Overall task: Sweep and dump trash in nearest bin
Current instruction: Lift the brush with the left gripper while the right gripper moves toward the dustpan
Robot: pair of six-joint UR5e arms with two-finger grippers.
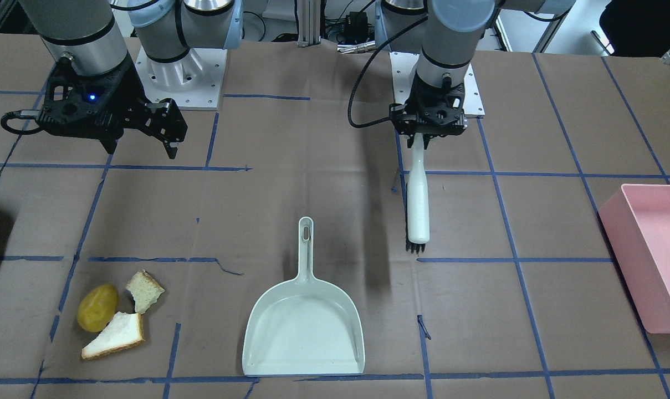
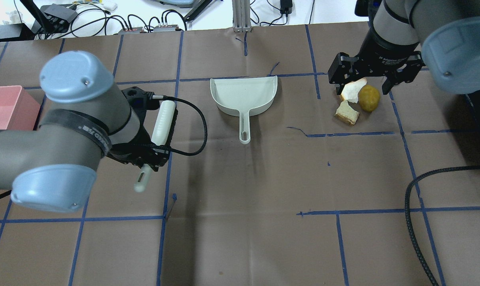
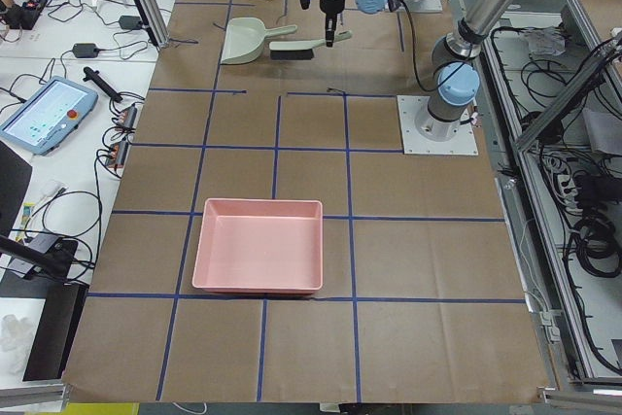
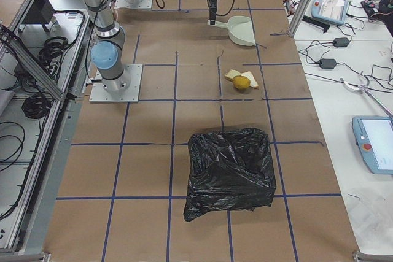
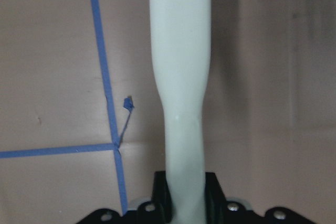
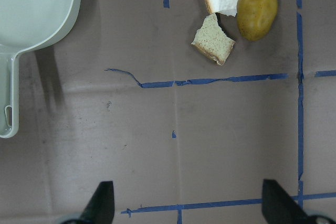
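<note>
The trash lies together on the table: a yellow lump point(image 1: 97, 307) point(image 2: 369, 98) point(image 6: 256, 11) and two bread pieces point(image 1: 144, 290) point(image 1: 114, 335) point(image 6: 213, 39). A pale green dustpan point(image 1: 304, 327) point(image 2: 243, 93) point(image 6: 31, 3) lies flat mid-table, its handle toward the robot. My left gripper point(image 1: 422, 138) point(image 5: 186, 203) is shut on the handle of a white brush point(image 1: 418, 199) point(image 2: 162, 123) point(image 5: 181, 77), held above the table beside the dustpan's handle. My right gripper point(image 1: 141, 145) point(image 2: 365, 81) point(image 6: 190, 205) is open and empty, raised above the table on the robot's side of the trash.
A pink bin point(image 1: 653, 255) point(image 2: 5, 107) point(image 3: 258, 245) stands at the table's end on my left. A bin lined with a black bag point(image 4: 230, 167) stands at the end on my right, beyond the trash. Blue tape lines grid the brown table cover.
</note>
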